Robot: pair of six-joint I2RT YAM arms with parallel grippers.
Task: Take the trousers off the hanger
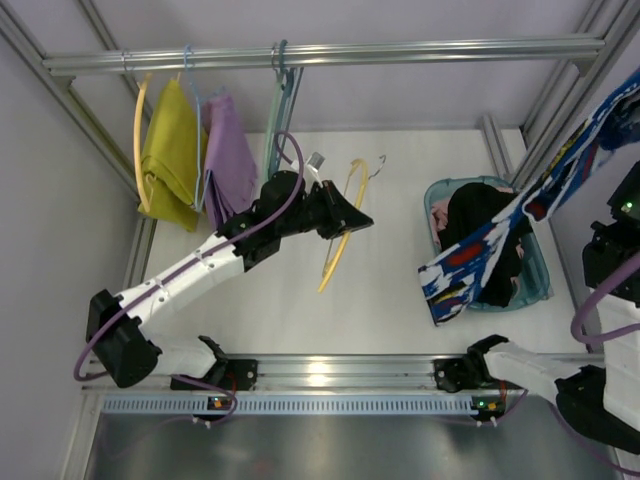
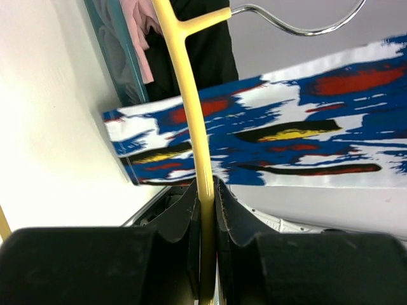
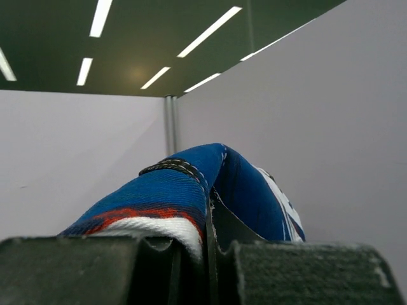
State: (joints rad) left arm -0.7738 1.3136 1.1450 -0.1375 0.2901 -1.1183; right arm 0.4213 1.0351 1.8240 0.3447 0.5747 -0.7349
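Observation:
The yellow hanger (image 1: 340,240) with its silver hook (image 1: 374,168) hangs bare in mid-air over the table. My left gripper (image 1: 352,222) is shut on its yellow bar, which shows in the left wrist view (image 2: 191,101) running between the fingers. The printed trousers (image 1: 520,215) are off the hanger and stretch from the top right corner down over the basket. They also show in the left wrist view (image 2: 286,127). My right gripper is out of the top view at the upper right. In the right wrist view it (image 3: 210,219) is shut on the trousers' blue cloth (image 3: 184,184).
A teal basket (image 1: 535,280) with dark and pink clothes stands on the table at the right. A mustard garment (image 1: 170,150) and a purple garment (image 1: 228,150) hang on the rail (image 1: 330,52) at the back left. Frame posts stand at both sides.

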